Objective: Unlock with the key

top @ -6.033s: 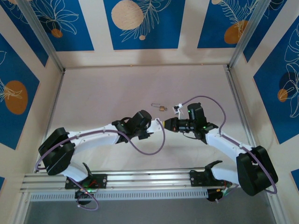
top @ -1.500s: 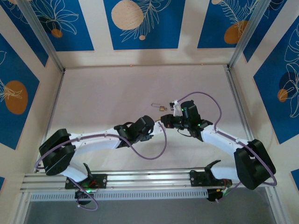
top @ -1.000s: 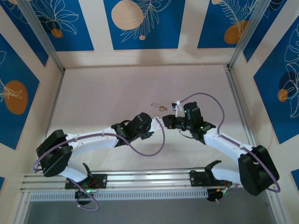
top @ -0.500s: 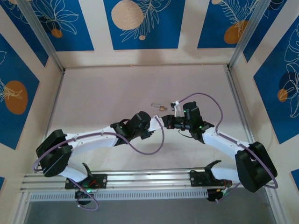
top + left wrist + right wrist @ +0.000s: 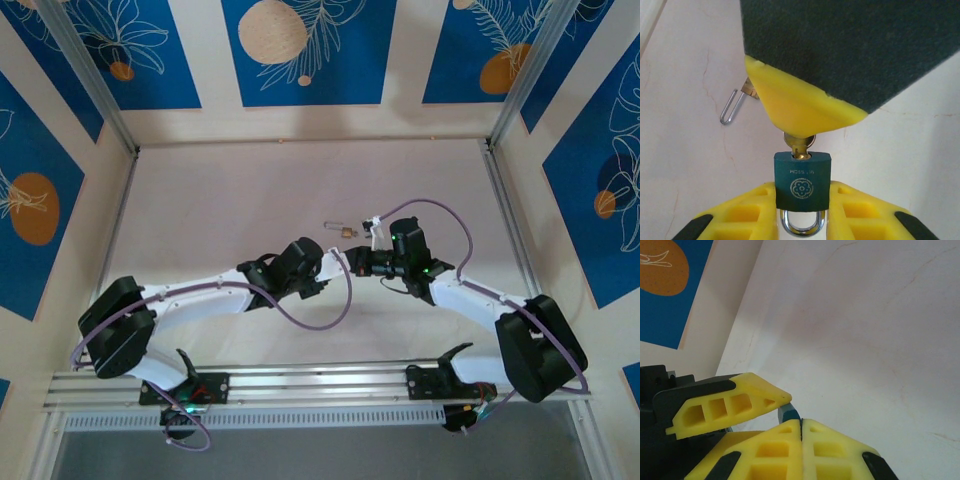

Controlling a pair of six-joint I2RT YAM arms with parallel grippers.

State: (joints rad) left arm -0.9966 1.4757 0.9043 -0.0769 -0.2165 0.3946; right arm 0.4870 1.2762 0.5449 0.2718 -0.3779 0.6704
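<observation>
The left arm has hardly stirred over the last second: it reaches low over the table point(image 5: 250, 190) from the left of the lock, wrist in the same spot as before. The left gripper point(image 5: 802, 215) is clamped on the lock point(image 5: 802, 181), one finger on each side of the teal body, with the keyhole end facing away from the wrist and the shackle loop towards it.

At the lock, the key point(image 5: 799, 144) sits in the keyhole with only its rounded head showing. The shackle does not look sprung, its loop in plain view between the fingers.

The change is on the right. The right arm's wrist has shifted by small amounts from frame to frame and its elbow has drawn in, while its fingertips have stayed at the lock. I judge this to be the turning step, with the key seated and being worked, and the unlock not yet shown done. The right gripper point(image 5: 801, 440) has its fingers pressed flat together and pinches the key head, coming at the lock from the right and opposite the left gripper.

A small brass lock point(image 5: 343, 231) lies loose on the table just beyond the lock, untouched
</observation>
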